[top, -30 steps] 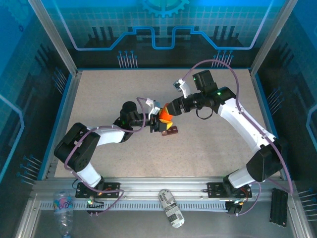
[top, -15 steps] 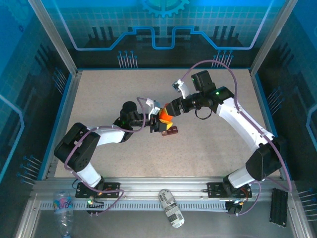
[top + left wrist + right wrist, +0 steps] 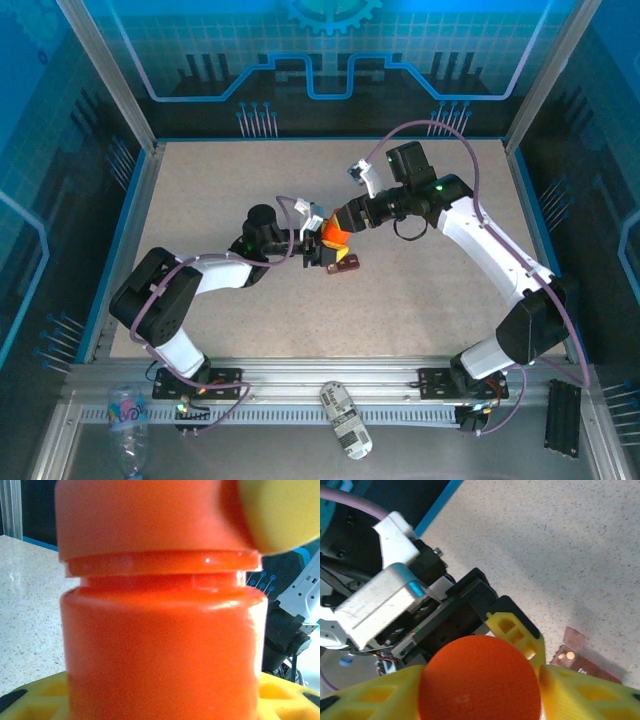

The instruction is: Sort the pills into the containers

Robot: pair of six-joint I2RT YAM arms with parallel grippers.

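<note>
Two grips on one orange bottle [image 3: 333,237], mid-counter: left fingers [image 3: 47,691] clenched on its body, right fingers [image 3: 575,690] clamped on the cap [image 3: 480,680]. Three-well red-brown box [image 3: 343,264] sits just on its near side on the counter [image 3: 430,300]. Risk: cap pops off suddenly, bottle tilts, pills scatter past the wells.

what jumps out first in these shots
A bright orange plastic cylindrical bottle is held mid-table between the left claw on its body and the right claw on its cap. A small dark red-brown rectangular box lies on the speckled tabletop just nearer the arm bases.
</note>
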